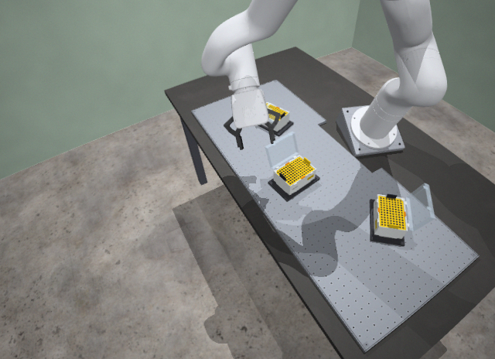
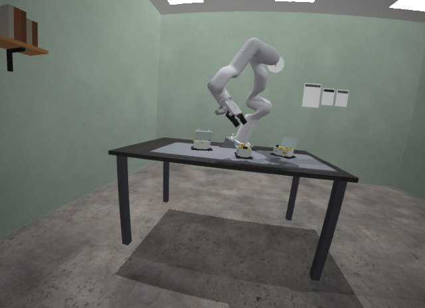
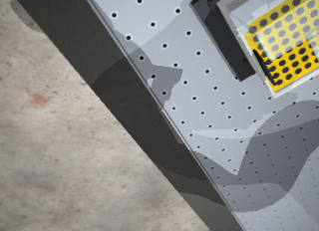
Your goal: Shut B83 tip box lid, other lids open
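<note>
Boxes stand in a row on a perforated plate (image 1: 360, 275) that covers most of a dark table (image 1: 303, 63). Which one is B83 cannot be told; the stickers are too small to read. The far box (image 1: 278, 114) sits on its black holder (image 1: 286, 129), partly hidden in the top view behind the gripper (image 1: 255, 141). The middle box (image 1: 295, 173) shows its yellow tip rack, with its clear lid (image 1: 281, 149) standing up. The near box (image 1: 391, 216) has its lid (image 1: 423, 205) swung open to the side.

The gripper hangs well above the plate near the far box, fingers (image 1: 239, 138) spread fully, nothing between them. In the wrist view one box (image 3: 286, 47) with a clear lid over part of its rack lies at the upper right, beside the table's edge and the floor (image 3: 60, 156). The arm's base (image 1: 395, 147) is bolted to the table beside the plate.
</note>
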`<state>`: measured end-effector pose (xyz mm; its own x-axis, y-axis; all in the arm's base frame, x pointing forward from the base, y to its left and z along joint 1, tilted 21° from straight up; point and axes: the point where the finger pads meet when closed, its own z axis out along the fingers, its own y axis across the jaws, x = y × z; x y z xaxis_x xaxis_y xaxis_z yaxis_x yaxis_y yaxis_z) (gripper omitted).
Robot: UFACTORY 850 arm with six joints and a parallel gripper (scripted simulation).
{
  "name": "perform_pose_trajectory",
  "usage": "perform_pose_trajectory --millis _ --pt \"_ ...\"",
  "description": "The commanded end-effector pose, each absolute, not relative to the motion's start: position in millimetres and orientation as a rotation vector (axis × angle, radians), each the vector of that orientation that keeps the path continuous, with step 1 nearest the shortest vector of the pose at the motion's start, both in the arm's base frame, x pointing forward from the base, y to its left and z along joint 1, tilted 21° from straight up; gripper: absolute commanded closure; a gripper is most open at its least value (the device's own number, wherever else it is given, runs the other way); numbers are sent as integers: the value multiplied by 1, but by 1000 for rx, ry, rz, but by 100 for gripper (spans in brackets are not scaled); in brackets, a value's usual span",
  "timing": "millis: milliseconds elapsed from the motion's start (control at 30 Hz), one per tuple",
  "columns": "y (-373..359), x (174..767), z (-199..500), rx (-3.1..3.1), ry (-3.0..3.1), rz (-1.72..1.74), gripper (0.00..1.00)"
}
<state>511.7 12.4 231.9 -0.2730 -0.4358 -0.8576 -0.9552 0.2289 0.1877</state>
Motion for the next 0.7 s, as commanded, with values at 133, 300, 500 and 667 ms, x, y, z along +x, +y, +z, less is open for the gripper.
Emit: perform_pose_trajectory --millis 133,300,500,667 --pt "43 501 241 -1257 1943 1114 0" --pt "61 493 246 -1244 2001 1172 0" --pt "78 485 251 -1226 2087 1245 0" --pt "94 475 255 -1206 2177 1311 0"
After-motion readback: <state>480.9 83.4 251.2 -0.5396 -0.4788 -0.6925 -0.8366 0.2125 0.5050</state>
